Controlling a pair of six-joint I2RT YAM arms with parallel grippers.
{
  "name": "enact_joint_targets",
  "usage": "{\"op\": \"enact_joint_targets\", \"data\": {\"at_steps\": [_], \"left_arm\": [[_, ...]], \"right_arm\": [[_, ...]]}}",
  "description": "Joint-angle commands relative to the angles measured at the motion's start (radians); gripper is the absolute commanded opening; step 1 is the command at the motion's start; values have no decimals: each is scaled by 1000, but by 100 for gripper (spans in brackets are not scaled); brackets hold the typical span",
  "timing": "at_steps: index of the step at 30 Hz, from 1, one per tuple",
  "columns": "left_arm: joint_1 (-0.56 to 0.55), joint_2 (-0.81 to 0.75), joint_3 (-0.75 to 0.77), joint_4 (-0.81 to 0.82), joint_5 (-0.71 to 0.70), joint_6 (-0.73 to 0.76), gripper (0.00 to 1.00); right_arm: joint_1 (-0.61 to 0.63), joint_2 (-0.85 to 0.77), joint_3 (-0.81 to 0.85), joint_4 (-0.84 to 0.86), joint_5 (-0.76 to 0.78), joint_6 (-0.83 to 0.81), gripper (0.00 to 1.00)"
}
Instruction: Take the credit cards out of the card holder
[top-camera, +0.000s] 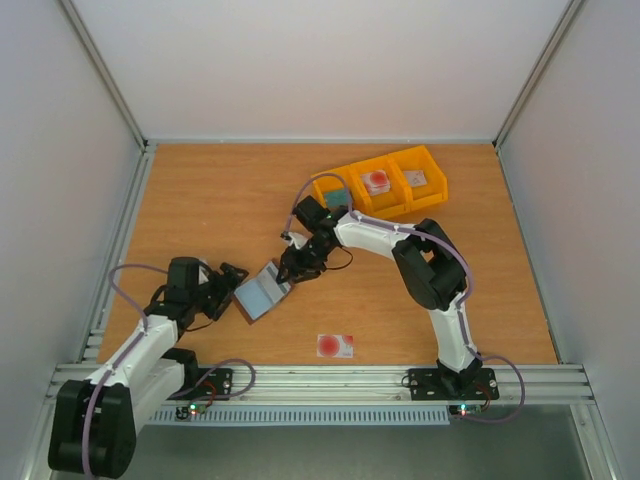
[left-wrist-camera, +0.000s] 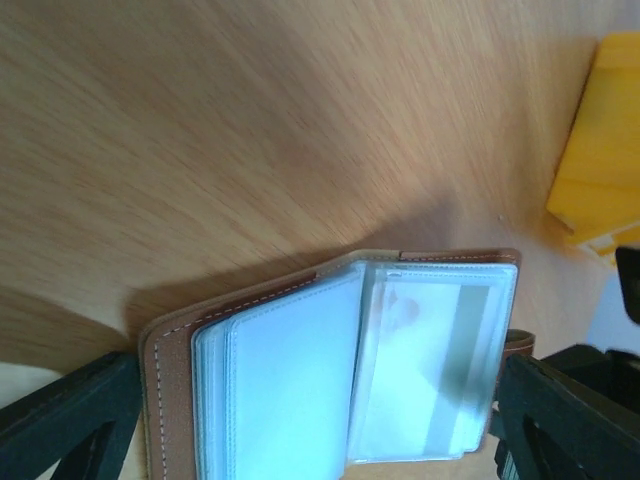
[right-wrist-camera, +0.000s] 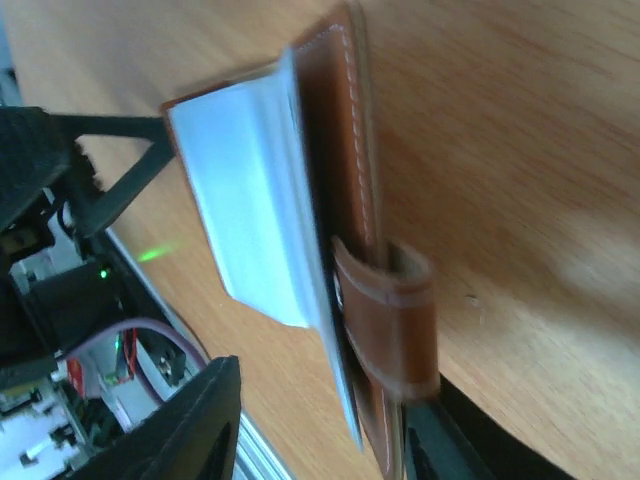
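Note:
The brown leather card holder (top-camera: 262, 292) lies open on the table, its grey-blue sleeves facing up. In the left wrist view (left-wrist-camera: 170, 350) a whitish credit card (left-wrist-camera: 430, 370) with a faint smudge and a grey stripe shows inside a clear sleeve. Another pale credit card (top-camera: 335, 345) with a red spot lies loose on the table near the front edge. My left gripper (top-camera: 232, 287) (left-wrist-camera: 318, 380) is open, with its fingers on either side of the holder's near end. My right gripper (top-camera: 290, 262) (right-wrist-camera: 330, 400) is closing and straddles the holder's edge by the snap tab (right-wrist-camera: 390, 320).
A yellow three-part bin (top-camera: 385, 205) stands at the back right. It holds a card with a red spot (top-camera: 376, 182) in its middle part and small items in the other two parts. The metal rail (top-camera: 320, 378) runs along the table's front edge.

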Motion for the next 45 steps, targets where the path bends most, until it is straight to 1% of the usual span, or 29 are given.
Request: {"op": "enact_joint_targets", "data": {"at_steps": [1, 2, 4, 7, 10, 11, 13, 14, 18, 21, 24, 26, 28, 30, 33, 35, 37, 40, 42, 43, 45], "left_arm": [[-48, 16, -31, 156, 15, 0, 98], [-51, 19, -30, 160, 12, -2, 99], [-53, 25, -34, 161, 20, -31, 99], [-56, 19, -34, 166, 19, -36, 99], [-56, 6, -34, 182, 21, -38, 99], [-56, 1, -32, 192, 24, -39, 99], [-55, -7, -29, 207, 29, -43, 99], [-54, -12, -27, 239, 31, -45, 99], [-54, -38, -23, 286, 62, -59, 99], [-54, -54, -15, 316, 98, -70, 99], [-55, -82, 4, 463, 204, -78, 99], [-55, -94, 34, 629, 311, -62, 99], [-59, -108, 69, 748, 391, -27, 99], [-70, -119, 91, 794, 427, 8, 99], [-98, -119, 108, 847, 472, 24, 99], [-132, -128, 115, 892, 491, 31, 99], [-166, -132, 113, 921, 495, 90, 99], [-181, -131, 108, 937, 522, 113, 98], [-181, -138, 107, 935, 539, 122, 98], [-181, -141, 107, 925, 537, 138, 97], [-181, -143, 108, 909, 503, 161, 88]], "right_arm": [[15, 15, 10, 53, -122, 50, 39], [16, 23, 5, 89, -151, 88, 34], [22, 32, 1, 132, -181, 130, 30], [27, 9, -21, 150, -137, 131, 18], [19, -28, -30, 118, -67, 101, 3], [8, -44, -31, 99, -48, 90, 1], [-14, -99, -51, 97, -28, 77, 1], [-28, -129, -67, 112, -37, 74, 1], [-69, -267, -114, 187, -149, 21, 1], [-93, -344, -118, 149, -173, -20, 1], [-132, -441, -140, 148, -189, -32, 1], [-143, -513, -133, 140, -208, -67, 1], [-144, -555, -114, 115, -258, -130, 1], [-143, -583, -105, 83, -311, -194, 1], [-143, -616, -90, 25, -325, -255, 1], [-144, -631, -85, 16, -325, -264, 1], [-146, -644, -81, 11, -312, -275, 1], [-156, -651, -64, 1, -280, -274, 1], [-182, -660, -60, 27, -262, -234, 1], [-195, -661, -63, 47, -262, -219, 1], [-197, -650, -61, 74, -283, -225, 1]]}}
